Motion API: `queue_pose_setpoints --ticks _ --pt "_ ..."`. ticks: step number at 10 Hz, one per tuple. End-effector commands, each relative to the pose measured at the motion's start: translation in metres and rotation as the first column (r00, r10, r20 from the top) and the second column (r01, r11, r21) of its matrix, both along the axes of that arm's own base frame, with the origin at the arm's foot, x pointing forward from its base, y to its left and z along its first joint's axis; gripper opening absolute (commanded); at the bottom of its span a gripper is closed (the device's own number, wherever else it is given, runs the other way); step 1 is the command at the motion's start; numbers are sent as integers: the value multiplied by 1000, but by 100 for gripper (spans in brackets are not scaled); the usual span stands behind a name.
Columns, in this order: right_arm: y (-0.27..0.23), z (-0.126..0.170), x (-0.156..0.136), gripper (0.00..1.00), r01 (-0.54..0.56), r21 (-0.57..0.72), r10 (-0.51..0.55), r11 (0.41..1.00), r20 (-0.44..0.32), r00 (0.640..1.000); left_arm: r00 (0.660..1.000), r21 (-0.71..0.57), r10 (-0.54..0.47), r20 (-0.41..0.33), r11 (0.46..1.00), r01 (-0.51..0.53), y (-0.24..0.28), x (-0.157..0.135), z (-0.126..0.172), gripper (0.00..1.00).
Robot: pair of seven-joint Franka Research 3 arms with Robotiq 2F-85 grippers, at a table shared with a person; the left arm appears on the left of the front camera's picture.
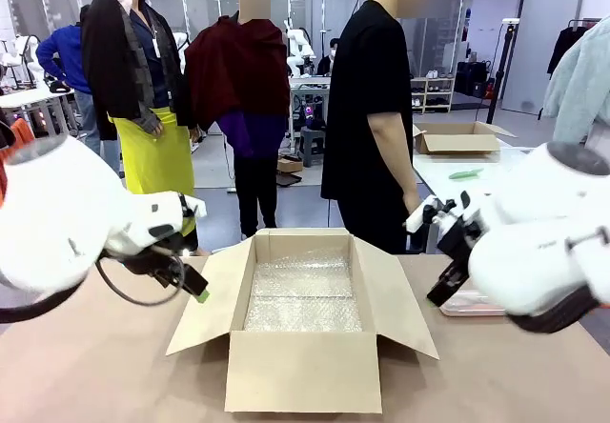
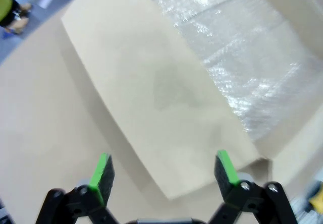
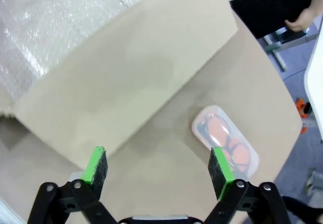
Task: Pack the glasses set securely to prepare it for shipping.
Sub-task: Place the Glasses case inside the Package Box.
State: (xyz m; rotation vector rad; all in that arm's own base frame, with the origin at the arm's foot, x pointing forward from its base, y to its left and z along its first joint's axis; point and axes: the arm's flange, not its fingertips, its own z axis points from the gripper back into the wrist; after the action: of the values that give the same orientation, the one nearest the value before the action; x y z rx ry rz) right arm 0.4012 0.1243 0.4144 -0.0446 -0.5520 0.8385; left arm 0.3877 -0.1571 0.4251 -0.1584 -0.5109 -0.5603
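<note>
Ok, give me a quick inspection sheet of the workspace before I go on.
Surface: brown table.
Job's things: open cardboard box lined with bubble wrap; clear glasses case lies on the table beside the right flap, outside the box.
Clutter: nothing seen.
Hands: left hand open, empty, over the left flap; right hand open, empty, over the table between flap and case.
Cables: black cable loops below the left arm's wrist.
Surroundings: person in black at the far side; another box on a table behind.
</note>
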Motion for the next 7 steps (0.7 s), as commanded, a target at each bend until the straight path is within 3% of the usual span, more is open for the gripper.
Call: queue_pose_setpoints --ticks 1,3,4,6,7 --pt "-37 47 5 100 -235 -102 226 967 -85 970 988 -122 -29 -153 993 10 35 -22 61 100" --pt "-57 67 9 100 -368 -198 341 908 -158 927 957 -287 -122 -265 957 43 60 -44 100 100" --pt "-66 68 15 100 -410 -269 369 871 -190 910 921 -396 -214 -325 915 73 73 -54 110 100" --pt "-77 70 27 100 -488 -269 444 830 -211 871 929 -458 -208 -307 888 47 92 -59 116 100" --pt "-74 75 31 100 -420 -240 404 875 -117 907 945 -477 -197 -261 878 52 94 -59 116 100"
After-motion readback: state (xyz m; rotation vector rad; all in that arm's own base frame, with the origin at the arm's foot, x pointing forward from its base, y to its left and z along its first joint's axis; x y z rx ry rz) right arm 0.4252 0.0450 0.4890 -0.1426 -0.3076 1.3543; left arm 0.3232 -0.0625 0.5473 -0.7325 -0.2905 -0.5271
